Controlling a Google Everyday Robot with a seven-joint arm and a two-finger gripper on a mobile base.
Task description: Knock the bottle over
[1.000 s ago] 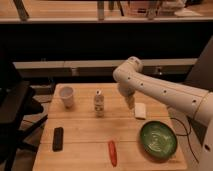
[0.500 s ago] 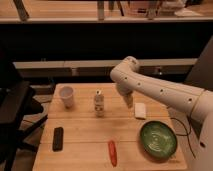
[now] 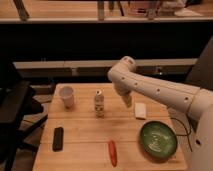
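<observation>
The bottle (image 3: 99, 103) stands upright on the bench (image 3: 85, 145), between the cup (image 3: 66, 96) and your pincer (image 3: 128, 99), which hangs near it, jaws apart and empty. Sweep toward the cup at cap height so it tips rather than slides. Since the earlier frame, pincer and bottle have barely shifted.

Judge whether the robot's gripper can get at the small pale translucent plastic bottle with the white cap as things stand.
Probably yes: the gripper hangs close beside the upright bottle, with only bare wooden table between them.
</observation>
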